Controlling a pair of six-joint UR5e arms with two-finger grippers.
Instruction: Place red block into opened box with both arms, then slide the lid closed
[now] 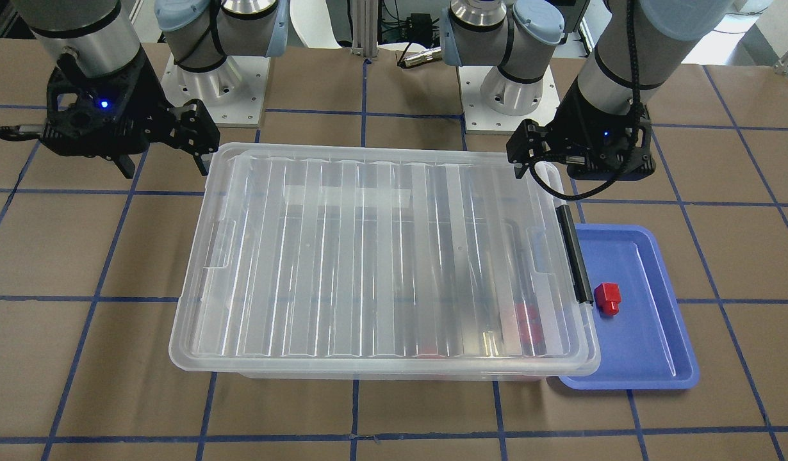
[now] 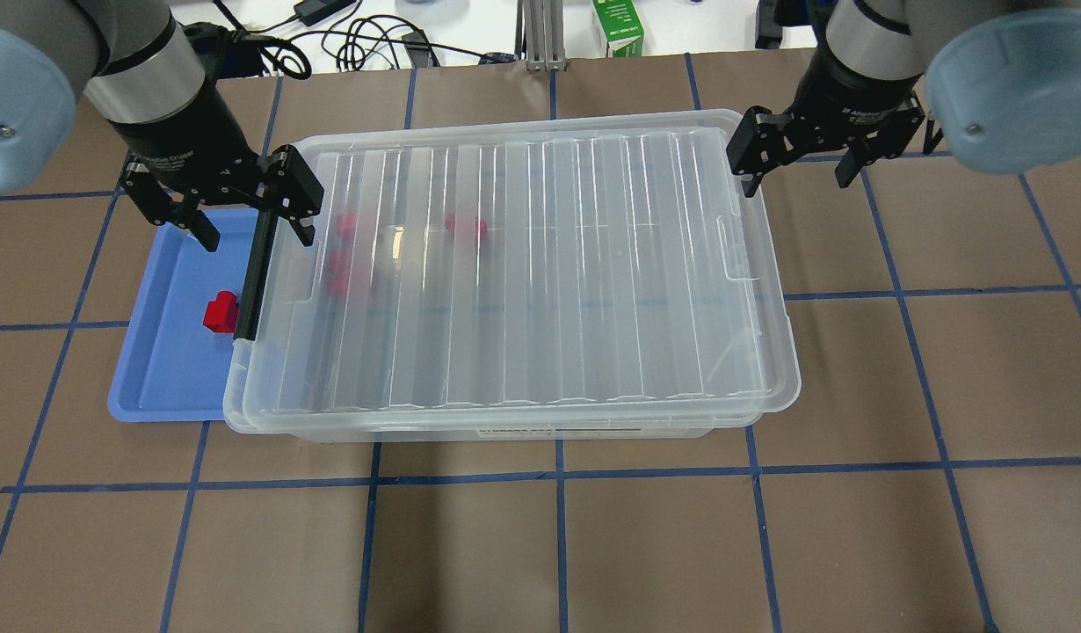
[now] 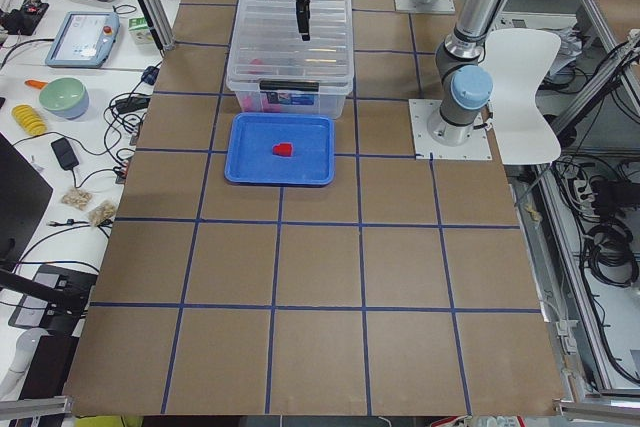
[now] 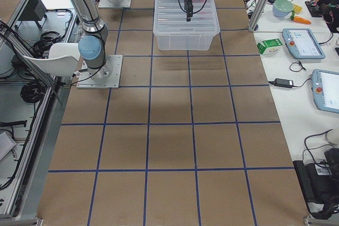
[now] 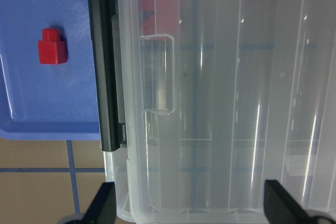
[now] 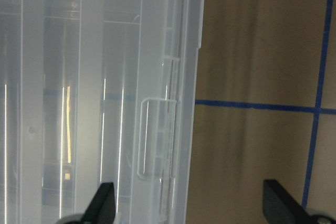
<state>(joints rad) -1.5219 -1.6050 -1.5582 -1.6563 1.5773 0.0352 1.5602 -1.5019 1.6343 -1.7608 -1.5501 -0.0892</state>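
Both wide open, empty: left pincer (image 2: 257, 237), right pincer (image 2: 797, 183), flanking ridged clear lid (image 2: 540, 264).

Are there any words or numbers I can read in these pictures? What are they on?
Nothing can be read for sure.
Green carton: white print, too small to read.
Label on the box front: dark print, too blurred.
Left arm wrist: white print, too blurred.
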